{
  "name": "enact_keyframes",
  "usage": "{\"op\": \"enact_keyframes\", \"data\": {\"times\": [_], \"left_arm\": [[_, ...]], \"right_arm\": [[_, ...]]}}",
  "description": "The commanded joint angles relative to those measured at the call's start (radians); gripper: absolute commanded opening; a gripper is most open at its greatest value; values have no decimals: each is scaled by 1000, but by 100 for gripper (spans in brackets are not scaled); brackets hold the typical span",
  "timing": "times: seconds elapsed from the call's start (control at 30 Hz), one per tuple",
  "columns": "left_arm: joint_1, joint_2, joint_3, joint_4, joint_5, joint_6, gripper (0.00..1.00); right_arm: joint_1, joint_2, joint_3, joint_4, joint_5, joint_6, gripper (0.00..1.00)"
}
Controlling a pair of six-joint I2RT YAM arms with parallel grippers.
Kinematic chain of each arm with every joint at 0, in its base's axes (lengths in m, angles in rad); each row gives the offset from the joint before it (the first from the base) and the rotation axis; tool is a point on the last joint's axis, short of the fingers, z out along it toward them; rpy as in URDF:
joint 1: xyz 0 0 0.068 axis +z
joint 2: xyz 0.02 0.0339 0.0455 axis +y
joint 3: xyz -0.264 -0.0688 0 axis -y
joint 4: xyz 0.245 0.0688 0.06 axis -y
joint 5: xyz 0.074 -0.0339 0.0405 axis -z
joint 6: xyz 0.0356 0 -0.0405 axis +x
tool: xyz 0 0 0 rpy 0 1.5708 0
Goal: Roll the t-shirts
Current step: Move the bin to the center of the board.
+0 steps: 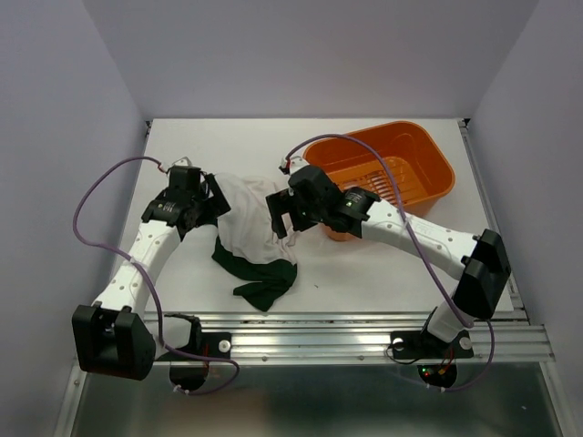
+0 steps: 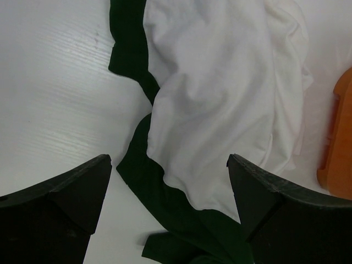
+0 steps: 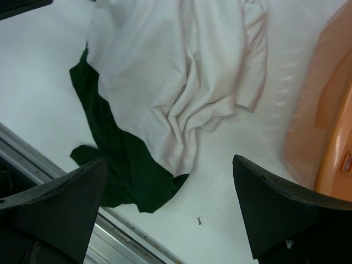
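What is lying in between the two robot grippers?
The crumpled white and green t-shirt lies between the left gripper and the right gripper. The top external view shows this best.

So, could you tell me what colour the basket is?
The basket is orange, clearest from the top external view.

One t-shirt (image 1: 250,223), one basket (image 1: 435,182)
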Motion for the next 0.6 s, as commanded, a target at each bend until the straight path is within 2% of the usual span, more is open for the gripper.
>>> {"op": "enact_keyframes", "data": {"times": [0.0,0.1,0.4,0.57], "left_arm": [[48,-12,-36,27,40,-14,98],[68,-22,-46,30,46,0,98],[68,-14,-68,51,86,24,98],[68,3,-97,65,94,23,98]], "right_arm": [[-1,-8,2,0,145,5,100],[-20,4,-3,-26,228,2,100],[-201,24,-14,-30,272,-47,100],[-260,84,32,-29,283,-96,100]]}}
